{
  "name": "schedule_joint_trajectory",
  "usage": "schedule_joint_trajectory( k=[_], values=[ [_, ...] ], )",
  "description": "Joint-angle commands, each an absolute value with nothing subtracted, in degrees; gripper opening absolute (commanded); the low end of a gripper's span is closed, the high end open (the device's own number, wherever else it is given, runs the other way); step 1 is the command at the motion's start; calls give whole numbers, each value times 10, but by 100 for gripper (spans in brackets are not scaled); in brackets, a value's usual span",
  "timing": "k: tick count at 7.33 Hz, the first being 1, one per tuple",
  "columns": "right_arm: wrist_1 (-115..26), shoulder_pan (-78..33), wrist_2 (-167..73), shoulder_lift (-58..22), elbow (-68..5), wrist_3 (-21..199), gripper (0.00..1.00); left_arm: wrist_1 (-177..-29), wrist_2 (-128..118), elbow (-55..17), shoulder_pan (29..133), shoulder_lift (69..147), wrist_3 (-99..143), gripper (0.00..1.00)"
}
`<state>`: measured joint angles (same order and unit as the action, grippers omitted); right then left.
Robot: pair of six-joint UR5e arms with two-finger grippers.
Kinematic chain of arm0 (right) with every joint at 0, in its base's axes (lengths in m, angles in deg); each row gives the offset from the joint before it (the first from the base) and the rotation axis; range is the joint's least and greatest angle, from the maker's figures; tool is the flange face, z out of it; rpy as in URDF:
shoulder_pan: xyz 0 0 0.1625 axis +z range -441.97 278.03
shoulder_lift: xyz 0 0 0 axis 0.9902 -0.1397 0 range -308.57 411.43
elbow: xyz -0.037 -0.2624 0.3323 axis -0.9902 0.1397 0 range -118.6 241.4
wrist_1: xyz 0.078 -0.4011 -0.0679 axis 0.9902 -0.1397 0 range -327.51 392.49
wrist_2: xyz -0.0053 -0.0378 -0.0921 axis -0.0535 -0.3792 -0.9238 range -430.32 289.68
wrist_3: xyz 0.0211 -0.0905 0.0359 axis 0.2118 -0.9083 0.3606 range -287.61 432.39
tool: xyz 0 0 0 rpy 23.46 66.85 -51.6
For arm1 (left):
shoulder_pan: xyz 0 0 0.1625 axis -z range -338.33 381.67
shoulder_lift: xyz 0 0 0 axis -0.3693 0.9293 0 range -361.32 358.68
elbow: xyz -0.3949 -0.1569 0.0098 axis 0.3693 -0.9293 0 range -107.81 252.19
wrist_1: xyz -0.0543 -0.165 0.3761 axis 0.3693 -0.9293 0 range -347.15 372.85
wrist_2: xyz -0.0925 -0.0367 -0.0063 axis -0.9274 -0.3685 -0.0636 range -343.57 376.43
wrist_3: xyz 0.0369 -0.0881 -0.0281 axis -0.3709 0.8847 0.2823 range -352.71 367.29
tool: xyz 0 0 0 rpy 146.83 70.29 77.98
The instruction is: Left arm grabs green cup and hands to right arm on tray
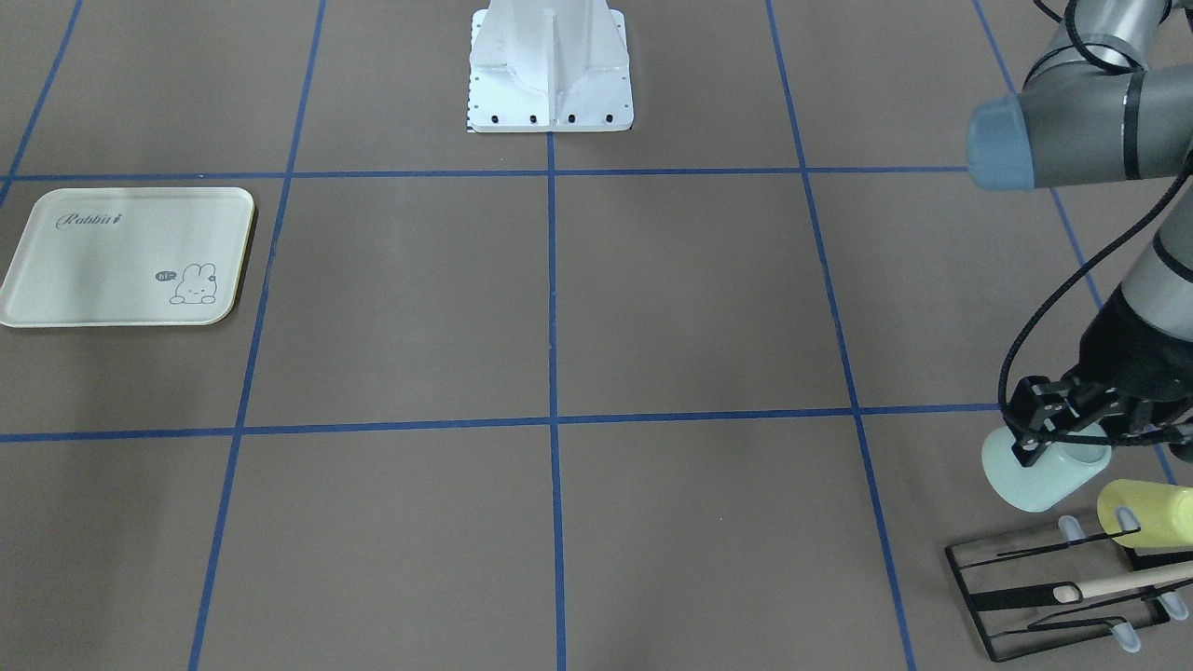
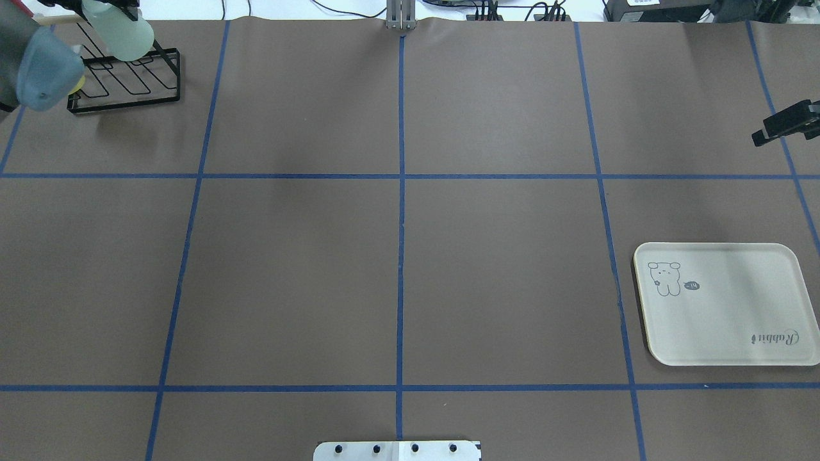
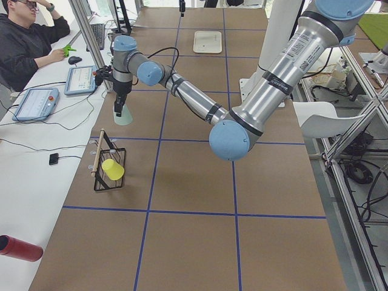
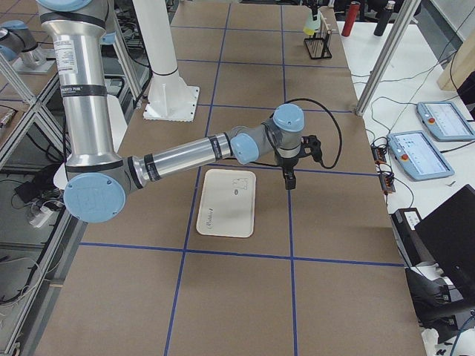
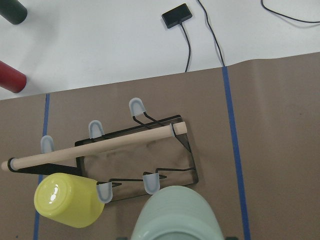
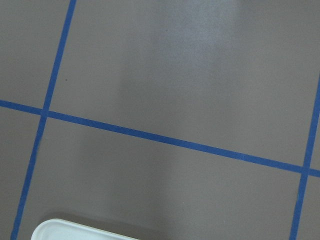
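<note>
My left gripper (image 1: 1072, 431) is shut on the pale mint-green cup (image 1: 1039, 477), gripping it near its narrower end, with the wide end pointing down. The cup hangs beside the black wire rack and off its prongs. It also shows in the overhead view (image 2: 120, 33), the exterior left view (image 3: 123, 114) and the left wrist view (image 5: 175, 215). The cream tray (image 2: 737, 320) lies bare at the table's other end (image 1: 65, 280). My right gripper (image 2: 778, 125) hovers just beyond the tray (image 4: 288, 178). I cannot tell whether its jaws are open.
The black wire rack (image 1: 988, 596) holds a pale yellow cup (image 1: 1146, 511) on a prong and a wooden rod (image 1: 1118, 582) across it. The white robot base (image 1: 550, 75) stands at the table's middle edge. An operator sits past the rack (image 3: 27, 36).
</note>
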<state>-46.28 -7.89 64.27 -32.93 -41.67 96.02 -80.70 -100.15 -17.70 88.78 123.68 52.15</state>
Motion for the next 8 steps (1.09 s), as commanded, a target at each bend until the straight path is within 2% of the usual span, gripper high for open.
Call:
schedule_joint_trajectory(
  k=[1,4,5,8],
  values=[
    [-366,-110,656,-315,-418,1115,100,-830,-1003,-231,847,1234,639,12],
    [-201,-161,656,-287,-412,1348,100,-868,-1048,-315,794,1224,782,9],
    [-156,-175,656,-277,-413,1420,100,-932,-1076,-324,778,1217,854,5],
    [-39,-200,656,-236,-414,1592,100,-1111,-1117,-330,750,1208,1039,2]
  ],
)
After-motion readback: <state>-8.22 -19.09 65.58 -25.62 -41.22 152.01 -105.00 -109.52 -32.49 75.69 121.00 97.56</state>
